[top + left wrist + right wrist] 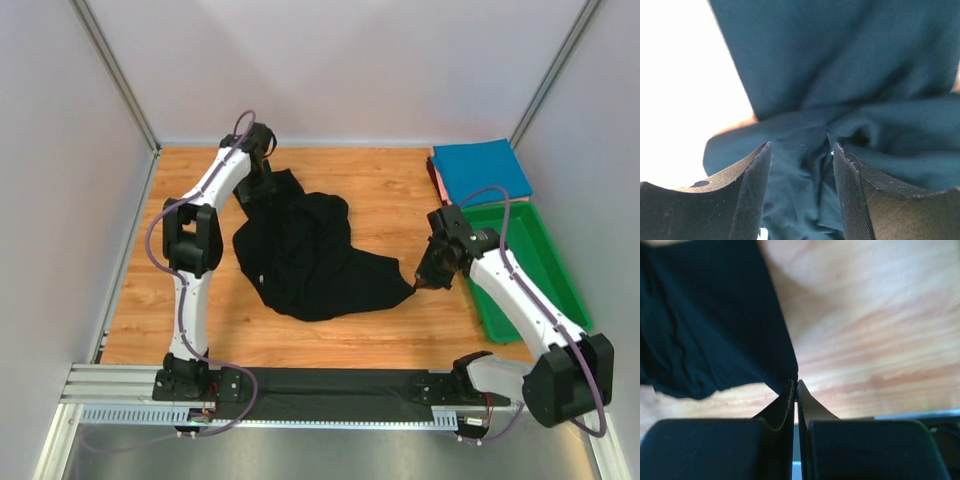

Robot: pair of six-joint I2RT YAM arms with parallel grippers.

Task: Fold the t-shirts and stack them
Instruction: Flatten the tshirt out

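On the wooden table (pixel 390 200) the black t-shirt (pixel 300 255) lay crumpled, its long axis running far-left to near-right. The right gripper (pixel 795 385) was clenched on the near-right corner (cloth trailing away to its left); the left gripper (pixel 801 150), at the far end, stood parted astride a fold.

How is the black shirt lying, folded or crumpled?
Crumpled, not folded: the black shirt lies in a rumpled heap, one corner pinched by the right fingers.
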